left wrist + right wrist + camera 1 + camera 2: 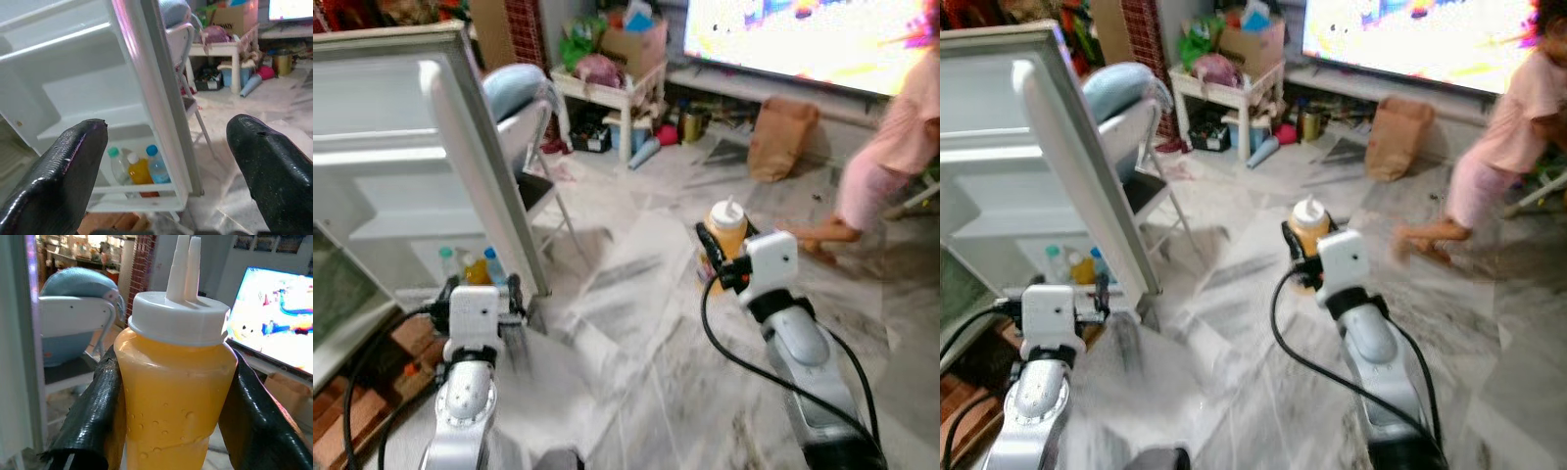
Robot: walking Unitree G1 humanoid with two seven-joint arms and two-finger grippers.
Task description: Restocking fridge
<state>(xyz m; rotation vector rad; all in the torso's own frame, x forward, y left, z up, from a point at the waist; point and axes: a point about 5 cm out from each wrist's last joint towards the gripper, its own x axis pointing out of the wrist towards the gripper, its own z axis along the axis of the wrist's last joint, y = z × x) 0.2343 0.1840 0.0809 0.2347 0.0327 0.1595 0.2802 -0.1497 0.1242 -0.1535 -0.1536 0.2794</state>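
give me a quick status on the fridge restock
Right gripper shut on sauce bottle, upright. Left gripper open, facing open fridge door; bottles on bottom shelf. Person right.

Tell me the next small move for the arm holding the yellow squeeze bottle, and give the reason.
Probably swing the right gripper left toward the open white fridge door. Its fingers are shut on the yellow squeeze bottle with the white nozzle cap, held upright over the floor, well right of the door. The lowest door shelf holds three small bottles; the shelves above look bare. The left gripper is open.
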